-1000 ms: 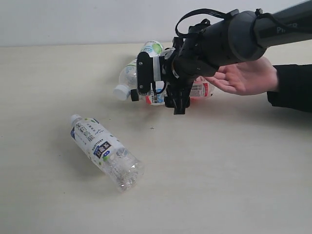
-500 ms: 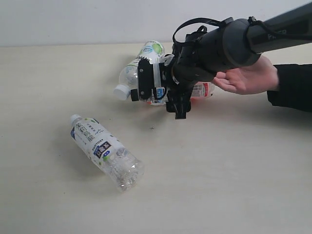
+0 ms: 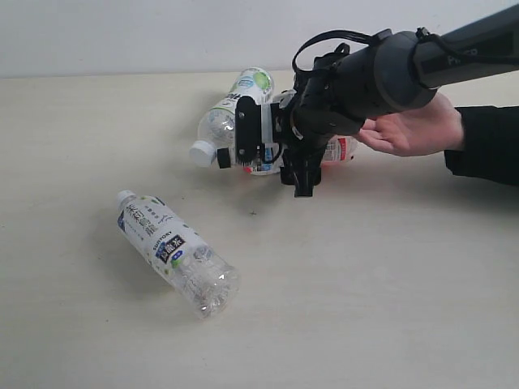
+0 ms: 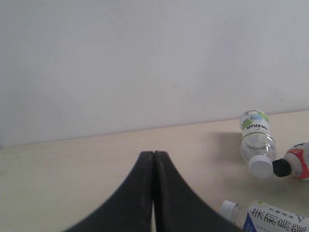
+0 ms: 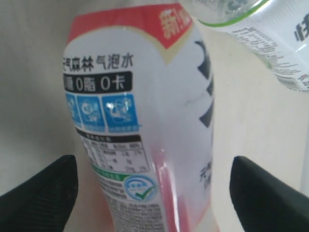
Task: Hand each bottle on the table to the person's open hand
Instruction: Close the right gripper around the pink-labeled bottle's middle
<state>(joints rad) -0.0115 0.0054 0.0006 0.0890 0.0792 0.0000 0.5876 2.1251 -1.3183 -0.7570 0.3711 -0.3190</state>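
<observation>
A bottle with a black cap and red-pink label [image 3: 336,150] lies on the table [image 3: 389,275] just left of the person's open hand [image 3: 409,130]. My right gripper [image 3: 273,160] is open and straddles this bottle [image 5: 145,121], with a gap between each fingertip [image 5: 63,179] and the label. A green-labelled, white-capped bottle [image 3: 235,101] lies right behind it. Another white-capped bottle [image 3: 174,251] lies alone nearer the front left. My left gripper [image 4: 154,154] is shut on nothing, above the table, away from the bottles [image 4: 256,140].
A pale wall [image 3: 122,36] runs behind the table's far edge. The person's black sleeve [image 3: 486,146] rests at the right edge. The green-labelled bottle [image 5: 270,43] lies close beside the one between my right fingers.
My right gripper has shifted slightly right and down around the red-pink bottle, its jaws still wide. The bottles and the hand have stayed where they were.
</observation>
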